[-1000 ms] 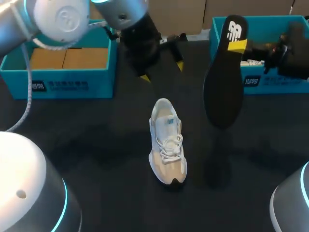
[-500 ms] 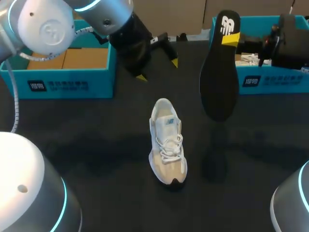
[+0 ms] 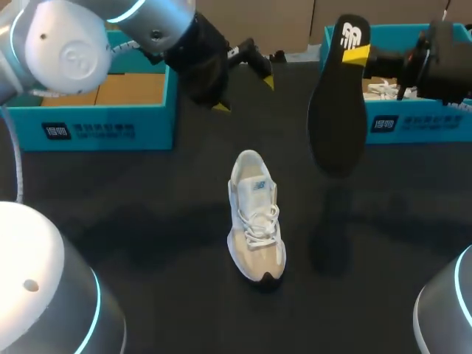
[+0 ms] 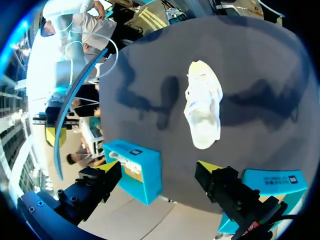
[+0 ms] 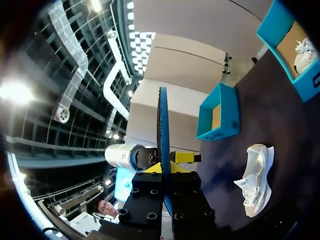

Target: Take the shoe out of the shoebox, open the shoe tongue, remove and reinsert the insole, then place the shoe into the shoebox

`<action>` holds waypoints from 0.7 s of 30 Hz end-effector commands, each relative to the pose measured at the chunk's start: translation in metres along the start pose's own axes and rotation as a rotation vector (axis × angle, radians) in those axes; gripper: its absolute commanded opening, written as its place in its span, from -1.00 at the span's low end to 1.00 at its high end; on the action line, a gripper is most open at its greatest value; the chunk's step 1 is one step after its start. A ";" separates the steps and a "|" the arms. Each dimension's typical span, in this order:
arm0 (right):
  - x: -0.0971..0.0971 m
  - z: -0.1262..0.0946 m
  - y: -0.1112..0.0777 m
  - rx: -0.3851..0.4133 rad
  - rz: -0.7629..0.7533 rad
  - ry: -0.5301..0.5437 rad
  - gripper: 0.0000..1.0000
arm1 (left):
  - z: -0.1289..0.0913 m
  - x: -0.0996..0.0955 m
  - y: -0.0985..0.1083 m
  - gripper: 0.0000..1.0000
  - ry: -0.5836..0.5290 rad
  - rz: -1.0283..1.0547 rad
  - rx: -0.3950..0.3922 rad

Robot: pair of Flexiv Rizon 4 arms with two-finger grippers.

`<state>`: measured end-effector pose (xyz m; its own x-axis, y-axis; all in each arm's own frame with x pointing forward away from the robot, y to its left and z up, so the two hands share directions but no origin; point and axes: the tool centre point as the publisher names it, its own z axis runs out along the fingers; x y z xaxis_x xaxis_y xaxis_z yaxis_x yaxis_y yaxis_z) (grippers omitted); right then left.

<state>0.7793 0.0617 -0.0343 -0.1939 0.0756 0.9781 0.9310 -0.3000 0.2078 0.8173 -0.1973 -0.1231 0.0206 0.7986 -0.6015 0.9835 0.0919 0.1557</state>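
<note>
right pincer (image 3: pixel 358 54) clenched on insole (image 3: pixel 338 110) far end, left pincer (image 3: pixel 244 94) released, just beyond the shoe (image 3: pixel 254 214): i'd pin the shoe with left, then feed insole in toe-first.

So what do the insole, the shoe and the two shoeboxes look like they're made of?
Insole: likely foam, matte black, thin, hanging straight without drooping. Shoe: white textile upper with a beige, suede-like toe panel, cloth laces, dark rubbery toe tip. Left shoebox and right shoebox: cardboard, teal printed outside, bare brown inside.
</note>
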 end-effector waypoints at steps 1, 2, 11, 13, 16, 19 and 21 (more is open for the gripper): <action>-0.004 0.007 0.014 0.016 0.026 0.029 -1.00 | -0.011 0.016 -0.005 1.00 -0.139 0.013 -0.009; -0.005 0.007 0.015 0.020 0.029 0.028 -1.00 | -0.013 0.016 -0.005 1.00 -0.162 0.013 -0.009; -0.010 0.015 0.025 0.063 0.157 0.053 -1.00 | -0.028 0.002 -0.008 1.00 -0.385 -0.017 -0.014; -0.011 0.020 0.028 0.077 0.207 0.056 -1.00 | -0.030 -0.002 -0.010 1.00 -0.421 -0.018 -0.014; -0.013 0.026 0.031 0.084 0.261 0.051 -1.00 | -0.033 -0.009 -0.012 1.00 -0.474 -0.028 -0.004; -0.014 0.030 0.034 0.086 0.287 0.037 -1.00 | -0.036 -0.013 -0.013 1.00 -0.507 -0.034 -0.002; -0.014 0.034 0.037 0.089 0.295 0.036 -1.00 | -0.039 -0.017 -0.013 1.00 -0.536 -0.045 0.007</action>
<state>0.8146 0.0741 -0.0426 0.0735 -0.0453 0.9963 0.9696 -0.2305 -0.0820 0.7992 -0.1891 -0.0825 0.0536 0.4705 -0.8808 0.9864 0.1123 0.1201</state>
